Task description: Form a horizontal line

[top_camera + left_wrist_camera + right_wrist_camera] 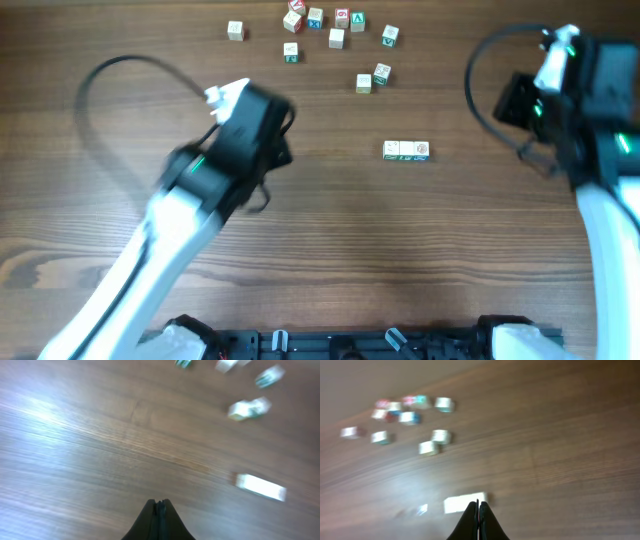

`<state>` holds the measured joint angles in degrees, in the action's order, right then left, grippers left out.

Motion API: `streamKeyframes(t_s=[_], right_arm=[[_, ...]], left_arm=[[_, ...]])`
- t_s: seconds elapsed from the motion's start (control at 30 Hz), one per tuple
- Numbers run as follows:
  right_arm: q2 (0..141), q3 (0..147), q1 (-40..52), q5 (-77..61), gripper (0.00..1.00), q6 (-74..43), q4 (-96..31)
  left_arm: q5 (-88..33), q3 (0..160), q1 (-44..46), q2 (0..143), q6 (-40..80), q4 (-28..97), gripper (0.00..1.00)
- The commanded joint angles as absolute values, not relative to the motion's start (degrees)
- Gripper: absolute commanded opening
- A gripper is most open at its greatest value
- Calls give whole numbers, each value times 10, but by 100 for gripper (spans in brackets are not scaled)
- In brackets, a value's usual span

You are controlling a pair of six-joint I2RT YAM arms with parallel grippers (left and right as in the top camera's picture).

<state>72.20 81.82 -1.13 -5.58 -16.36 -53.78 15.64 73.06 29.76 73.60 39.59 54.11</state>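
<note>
The horizontal line (406, 150) is a short row of three pale letter cubes touching side to side, right of the table's middle. It shows blurred in the left wrist view (261, 487) and the right wrist view (462, 503). My left gripper (158, 505) is shut and empty, well left of the row; its arm (235, 130) is over the middle left. My right gripper (478, 506) is shut and empty; its arm (560, 90) is at the far right, apart from the row.
Several loose letter cubes lie scattered at the back of the table (340, 20), with two (373, 78) nearer the row. Cables loop from both arms. A black rail runs along the front edge (350, 345).
</note>
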Motion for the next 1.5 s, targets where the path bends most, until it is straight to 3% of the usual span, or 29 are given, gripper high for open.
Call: streamKeyframes(t_s=[0.0,0.07,0.13,0.17,0.27,0.33,0.53,0.73,0.93,1.47], right_arm=[[624,824,-7,-90,20,-150,-576],[581,824,-7,-87,41,-150,-596],[548,823,-7,-64,46,-150,-603],[536,821,-7,-47,45,-150,-603],[522,794,-7,29,17,-161,-608],[533,754,-7,74,5,-207,-608],[664,615,-7,51,4,-244,-450],[894,632,-7,-36,4,-317,-339],[1037,635,-7,-53,4,-315,-252],[1101,635,-7,-155,4,-284,-217]], left_arm=[[191,730,318,637,383,580,18],[191,730,320,596,383,595,36],[192,730,320,564,383,605,42],[192,730,320,554,383,606,43],[192,730,320,533,383,607,43],[192,730,320,530,383,610,40],[192,730,320,543,383,614,38],[192,730,320,564,383,613,36],[192,730,320,591,383,625,34],[192,730,320,646,383,625,29]])
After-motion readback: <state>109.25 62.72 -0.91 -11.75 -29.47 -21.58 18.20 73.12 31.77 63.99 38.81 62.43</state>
